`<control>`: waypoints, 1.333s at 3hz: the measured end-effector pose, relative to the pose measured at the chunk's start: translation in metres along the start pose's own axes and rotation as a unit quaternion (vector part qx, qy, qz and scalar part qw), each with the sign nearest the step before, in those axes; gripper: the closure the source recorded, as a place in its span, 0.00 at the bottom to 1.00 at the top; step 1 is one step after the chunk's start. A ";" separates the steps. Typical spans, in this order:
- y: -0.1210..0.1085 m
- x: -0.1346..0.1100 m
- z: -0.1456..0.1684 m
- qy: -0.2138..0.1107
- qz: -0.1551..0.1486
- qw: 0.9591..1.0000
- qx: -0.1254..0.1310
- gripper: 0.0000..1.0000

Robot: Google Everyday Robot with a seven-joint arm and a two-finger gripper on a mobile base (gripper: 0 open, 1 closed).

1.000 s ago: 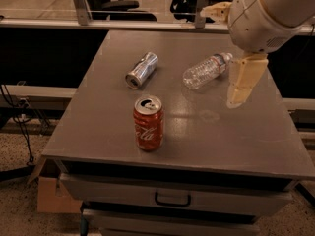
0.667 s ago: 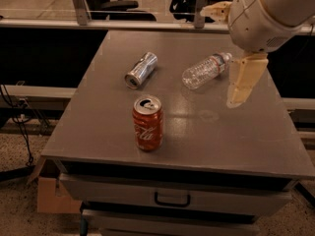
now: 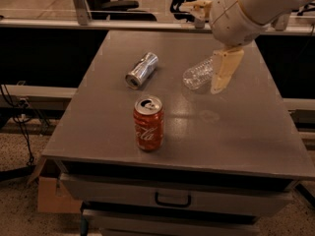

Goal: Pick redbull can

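Observation:
The redbull can point(image 3: 141, 70), slim and silver, lies on its side at the back left of the grey table point(image 3: 236, 132), its open end toward me. My gripper point(image 3: 221, 77) hangs down from the pale arm over the table's back right. It is to the right of the redbull can and well apart from it, right in front of a clear plastic bottle point(image 3: 197, 74) that lies on its side.
A red Coca-Cola can point(image 3: 148, 123) stands upright near the table's front, in front of the redbull can. A drawer with a handle point(image 3: 172, 199) sits below the tabletop. Chairs and a rail stand behind the table. A cardboard box point(image 3: 51, 193) is on the floor at left.
My gripper has moved a little to the left, now overlapping the bottle's right end. The cans and the bottle have not moved.

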State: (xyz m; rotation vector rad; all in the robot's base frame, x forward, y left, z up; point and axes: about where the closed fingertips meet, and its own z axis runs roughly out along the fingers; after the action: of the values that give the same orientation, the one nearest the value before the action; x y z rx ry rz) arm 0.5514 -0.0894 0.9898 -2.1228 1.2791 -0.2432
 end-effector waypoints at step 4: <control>-0.096 -0.024 0.132 -0.102 -0.169 0.979 0.048 0.00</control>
State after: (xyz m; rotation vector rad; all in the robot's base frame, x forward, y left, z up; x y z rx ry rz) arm 0.6702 0.0182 0.9490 -2.2083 0.7721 -0.2187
